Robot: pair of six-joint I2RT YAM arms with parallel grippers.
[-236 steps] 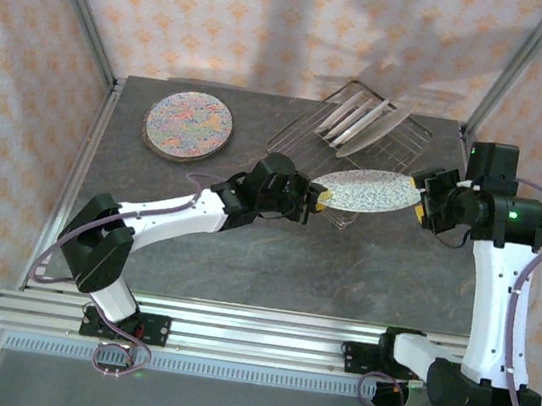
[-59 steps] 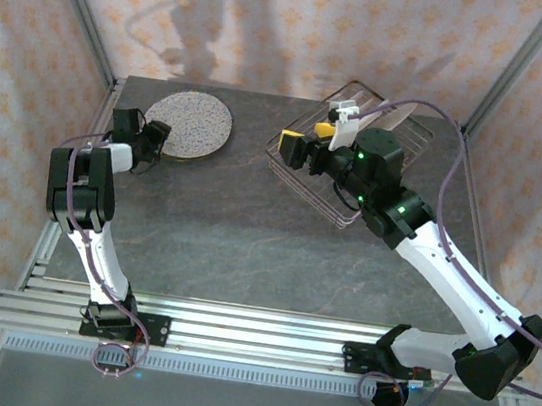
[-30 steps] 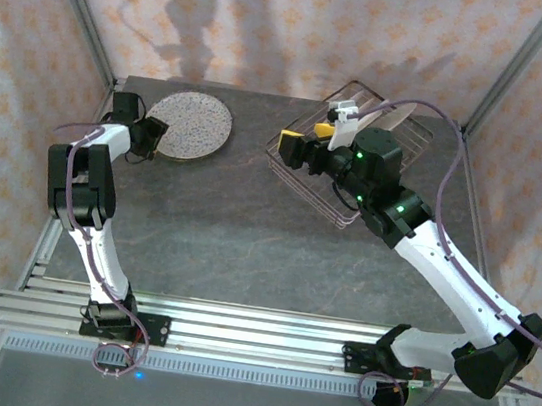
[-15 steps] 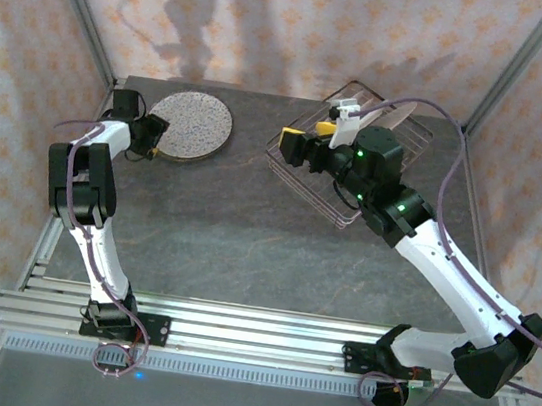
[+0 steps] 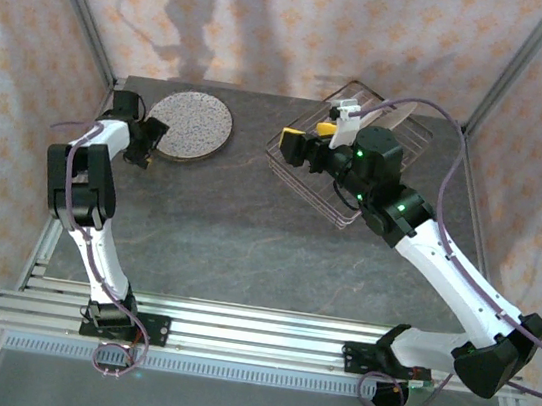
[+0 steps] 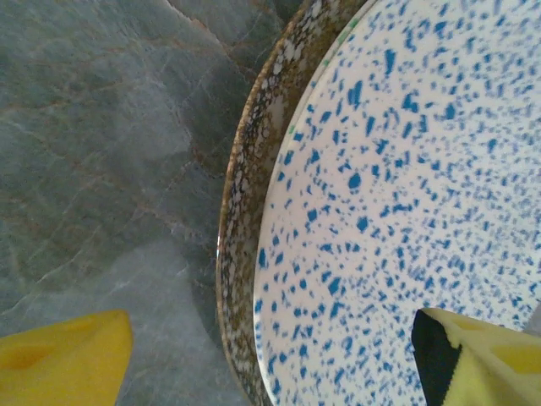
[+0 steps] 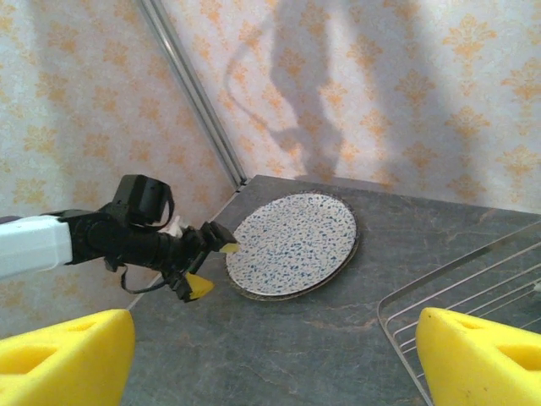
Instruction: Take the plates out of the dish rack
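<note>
Grey stone table (image 5: 247,230) is carrying the plate stack (image 5: 189,126) at far left, with the left gripper (image 5: 148,140) sitting just beside its rim. The right gripper (image 5: 305,137) is hanging over the rack (image 5: 412,132), its arm partly hiding the plates still waiting inside. Left wrist: the blue-speckled top plate (image 6: 406,169) is lying flat on a brown-speckled lower plate (image 6: 245,194). The yellow fingers (image 6: 59,355) are standing apart, one over the table, one over the plate, clamping nothing. Right wrist: both fingers are standing wide with nothing between, the rack's corner showing at lower right. Risk: the finger overhanging the top plate is likely catching the rim on retreat, sliding it off the stack. The right gripper, descending, could be snagging wires instead of a plate.
</note>
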